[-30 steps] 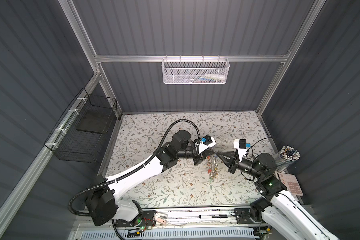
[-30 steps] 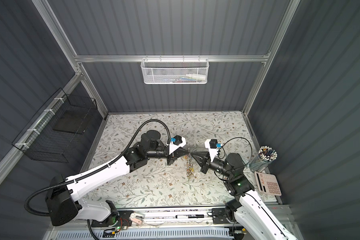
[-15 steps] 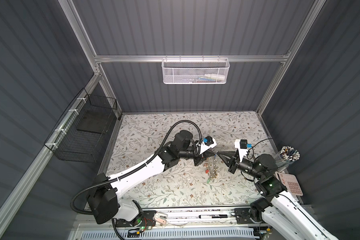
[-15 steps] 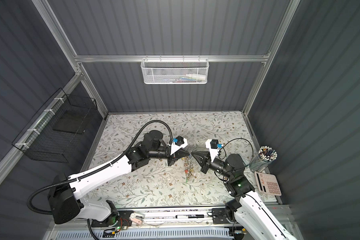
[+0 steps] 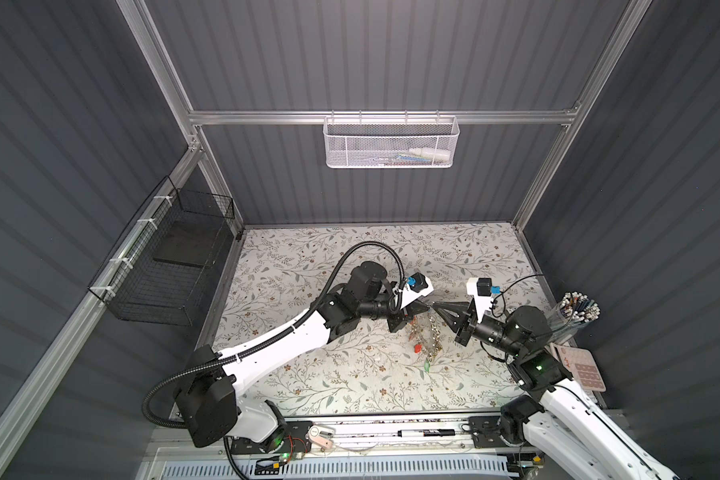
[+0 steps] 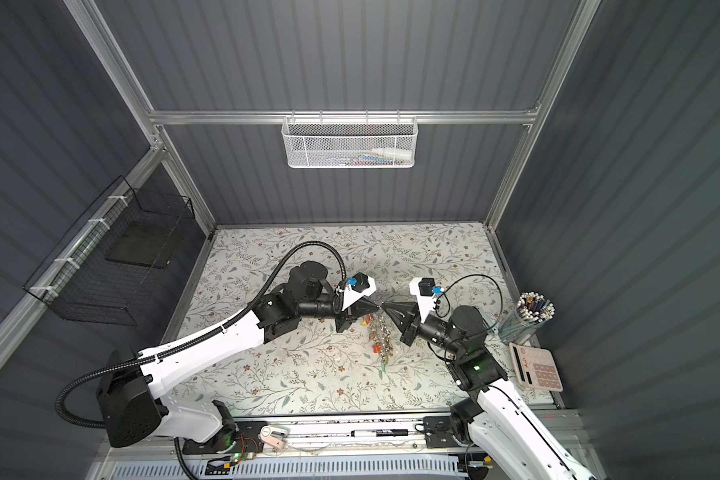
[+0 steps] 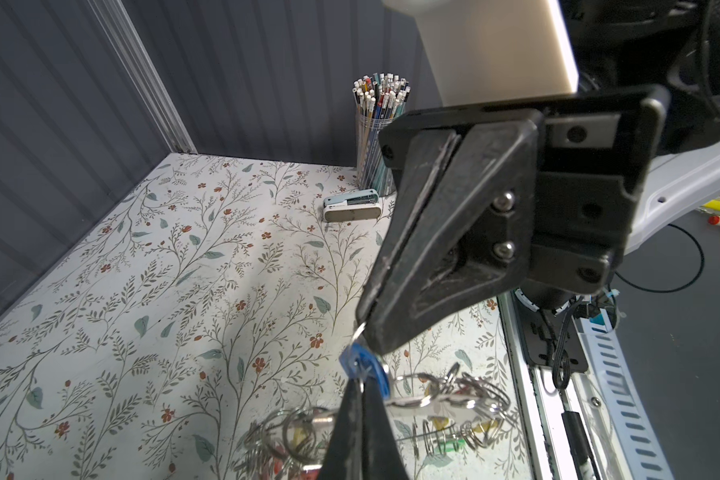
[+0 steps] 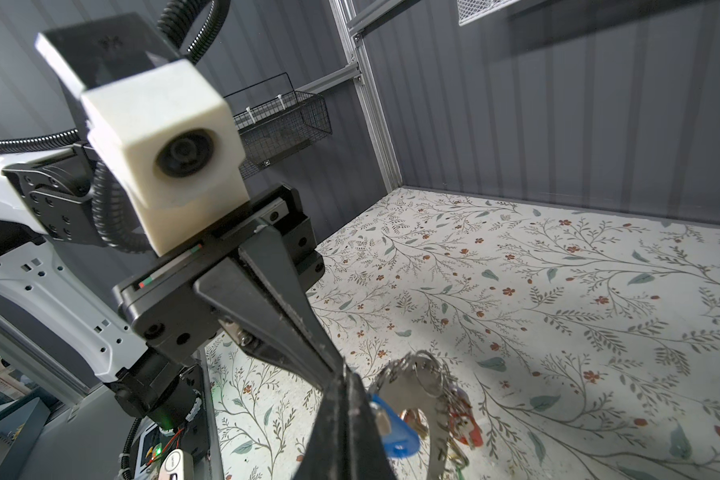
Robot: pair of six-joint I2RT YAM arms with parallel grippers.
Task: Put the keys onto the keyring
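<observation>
Over the middle of the table the left gripper and right gripper meet tip to tip, with the keys between them and the keyring just below. A pencil cup stands at the right edge, with a calculator before it.

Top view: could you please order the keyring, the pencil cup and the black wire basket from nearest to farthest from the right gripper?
From the right gripper:
1. keyring, right by its tips, centre.
2. pencil cup, off to the right.
3. black wire basket, hung far left.
</observation>
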